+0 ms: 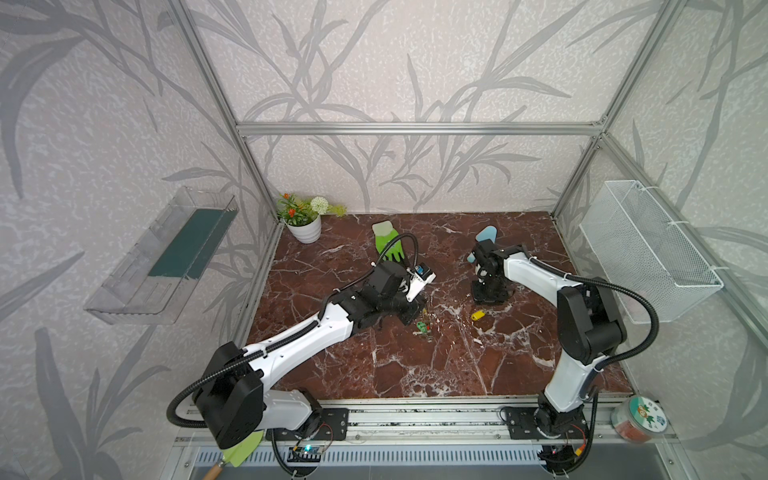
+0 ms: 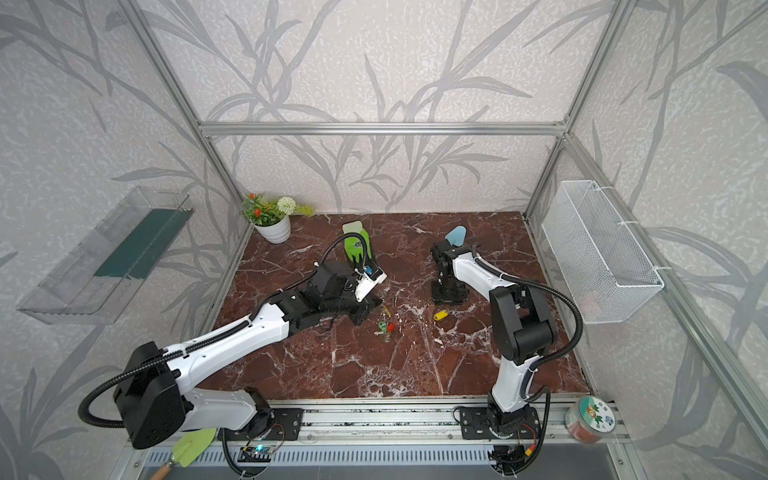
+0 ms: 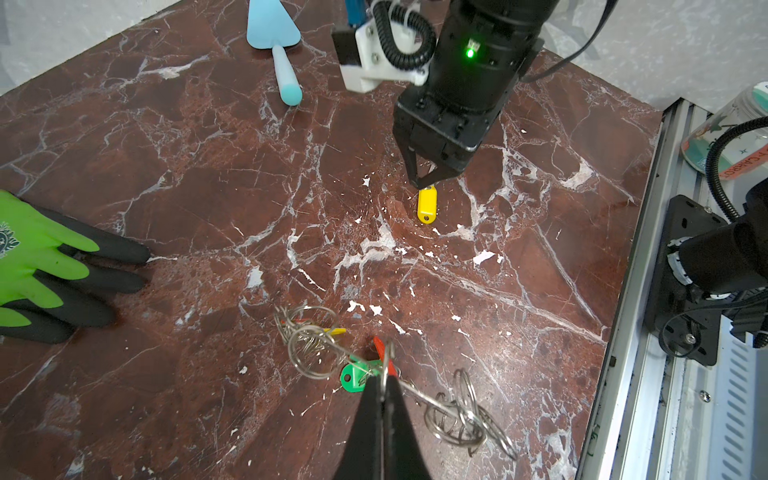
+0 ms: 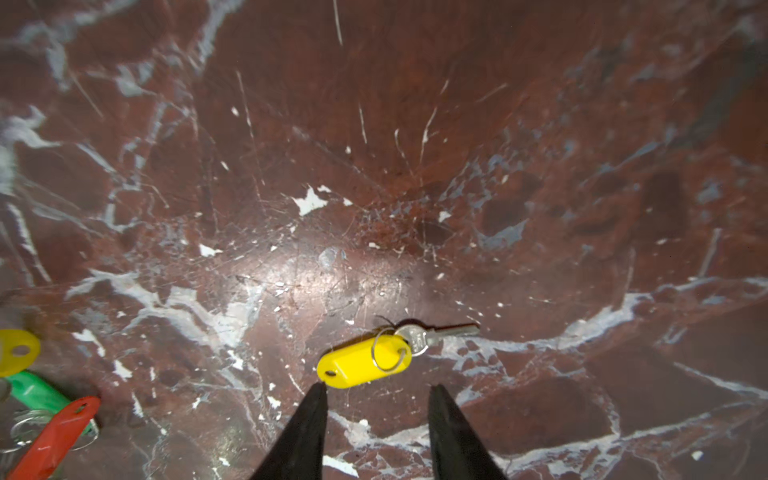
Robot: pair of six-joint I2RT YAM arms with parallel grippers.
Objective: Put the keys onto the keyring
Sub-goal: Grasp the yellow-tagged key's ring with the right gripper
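**Left hand** (image 3: 384, 384): the fingers are pressed together and pinch the metal rim of the keyring (image 3: 390, 355), which is seen edge-on, close over the bench (image 3: 208, 187). Small wire loops are strung along the ring on both sides of the grip. A green tag (image 3: 353, 377) and a red tag (image 3: 379, 345) are seen right at the fingertips. A thin yellow tag (image 3: 337, 331) shows among the farther loops.

In both top views this cluster sits at the centre of the frame (image 1: 423, 328) (image 2: 385, 328), at the tip of the left arm.

**Right hand** (image 4: 377, 388): the fingers are spread and nothing is held between them. A yellow key (image 4: 363, 361) lies flat on the bench just beyond the fingertips, one end of its tag close to one finger. Whether they touch cannot be told. Its silver blade is joined to the tag by a small wire ring. In both top views this key is seen right of centre (image 1: 478, 315) (image 2: 441, 315), apart from the keyring and just below the downward-pointing right hand (image 1: 490, 296).

**Surroundings:** a green-and-black glove (image 1: 390, 245) is placed above centre, and a blue trowel (image 1: 486, 235) lies partly hidden behind the right arm.
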